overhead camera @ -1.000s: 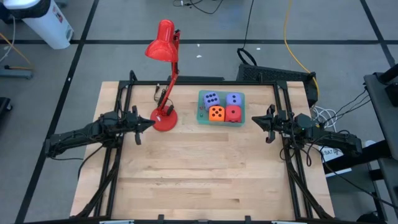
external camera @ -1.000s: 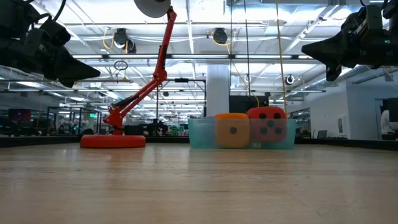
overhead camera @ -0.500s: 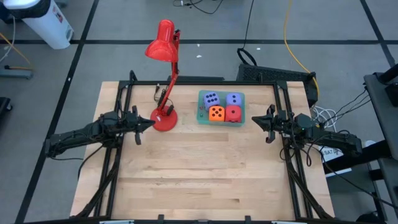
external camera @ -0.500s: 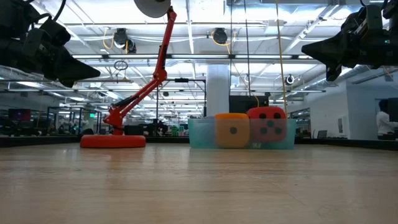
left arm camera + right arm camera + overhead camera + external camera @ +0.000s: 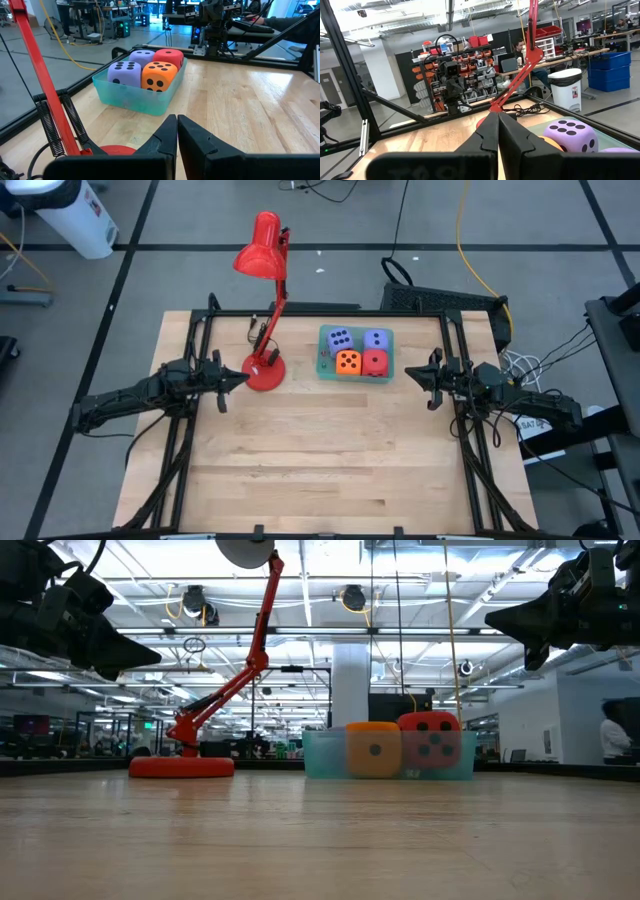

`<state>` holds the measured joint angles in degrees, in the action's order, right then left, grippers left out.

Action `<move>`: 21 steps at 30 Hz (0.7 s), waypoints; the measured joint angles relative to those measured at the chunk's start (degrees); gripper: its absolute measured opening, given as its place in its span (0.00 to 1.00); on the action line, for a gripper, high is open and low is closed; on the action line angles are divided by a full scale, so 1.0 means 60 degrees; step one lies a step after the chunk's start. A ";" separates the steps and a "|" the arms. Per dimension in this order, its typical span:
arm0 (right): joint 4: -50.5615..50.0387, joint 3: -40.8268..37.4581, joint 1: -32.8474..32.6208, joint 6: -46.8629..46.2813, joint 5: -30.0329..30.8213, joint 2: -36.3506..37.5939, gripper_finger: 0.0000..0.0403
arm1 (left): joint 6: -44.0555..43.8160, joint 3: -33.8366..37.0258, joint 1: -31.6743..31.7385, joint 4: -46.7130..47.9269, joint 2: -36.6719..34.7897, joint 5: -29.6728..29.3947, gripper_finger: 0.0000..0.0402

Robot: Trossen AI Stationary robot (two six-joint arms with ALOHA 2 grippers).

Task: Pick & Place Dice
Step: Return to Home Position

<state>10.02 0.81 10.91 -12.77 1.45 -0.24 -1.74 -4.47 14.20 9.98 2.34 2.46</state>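
A teal tray [image 5: 356,376] at the table's far middle holds the dice: two purple [image 5: 340,339] [image 5: 376,340] in its far half, an orange one [image 5: 348,362] and a red one [image 5: 374,362] in its near half. They rest on the tray's floor, side by side. My left gripper [image 5: 243,377] hovers shut at the left, its tip over the lamp's base. My right gripper [image 5: 408,376] hovers shut just right of the tray. Both hold nothing.
A red desk lamp [image 5: 263,300] stands left of the tray, its round base [image 5: 265,373] on the table and its head leaning past the far edge. Black frame rails [image 5: 190,380] run along both sides. The bare wooden tabletop [image 5: 320,460] spreads toward the near edge.
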 joint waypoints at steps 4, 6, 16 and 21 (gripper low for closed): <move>-0.0003 0.0001 -0.0001 -0.0001 0.0000 -0.0001 0.00 | 0.0000 0.0000 0.0002 0.0000 -0.0001 0.0000 0.06; -0.0003 0.0001 0.0000 0.0001 0.0000 -0.0001 0.00 | -0.0003 0.0000 0.0002 -0.0001 0.0002 0.0000 0.06; -0.0003 0.0001 -0.0002 -0.0001 0.0000 -0.0001 0.00 | -0.0002 0.0000 0.0001 0.0000 0.0002 0.0000 0.06; -0.0003 0.0001 -0.0002 -0.0001 0.0000 -0.0001 0.00 | -0.0004 0.0000 0.0002 0.0000 -0.0001 0.0000 0.06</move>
<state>10.00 0.82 10.90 -12.78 1.45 -0.25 -1.76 -4.47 14.21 9.98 2.33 2.46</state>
